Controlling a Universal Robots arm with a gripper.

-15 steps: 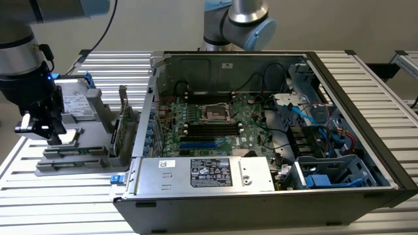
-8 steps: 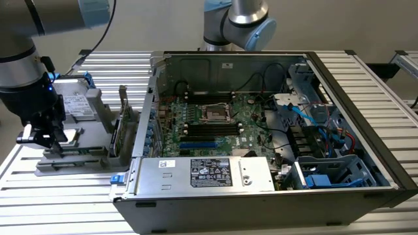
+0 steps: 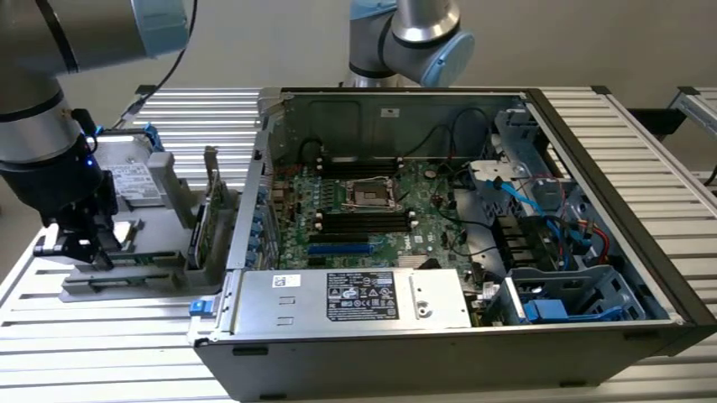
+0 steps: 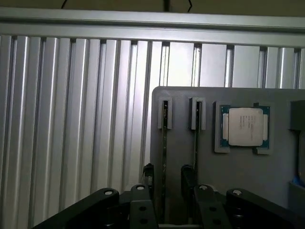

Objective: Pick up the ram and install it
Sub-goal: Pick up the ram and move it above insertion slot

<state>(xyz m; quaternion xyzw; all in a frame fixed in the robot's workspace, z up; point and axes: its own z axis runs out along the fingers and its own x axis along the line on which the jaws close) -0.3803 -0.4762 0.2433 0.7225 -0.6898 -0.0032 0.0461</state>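
Exterior view, pincer: your pincer (image 3: pixel 76 245) hangs low at the exterior view's left, over the grey holder (image 3: pixel 151 206). The holder stands on the slatted counter (image 3: pixel 123 353) beside the open computer case (image 3: pixel 336 369).
Exterior view, destination: the motherboard (image 3: pixel 409 210) lies uncovered inside the case, well apart from the pincer.
Wrist view, ram: the ram (image 4: pixel 165 138) stands on edge in a slot of the holder (image 4: pixel 238 181). A second stick (image 4: pixel 196 143) stands just beside it, and a processor (image 4: pixel 245 126) lies further along.
Wrist view, pincer: the pincer (image 4: pixel 167 177) is partly open and grips nothing. It straddles the ram, with one finger in the gap between the two sticks.
Step in hand: by the look of it, the grasp on the ram.
Doing it well: centre the ram between the fingers so both pads meet its flat faces together. Stay square to the board and don't nudge the second stick. Any lift should run straight along the slot, so the ram doesn't bind.
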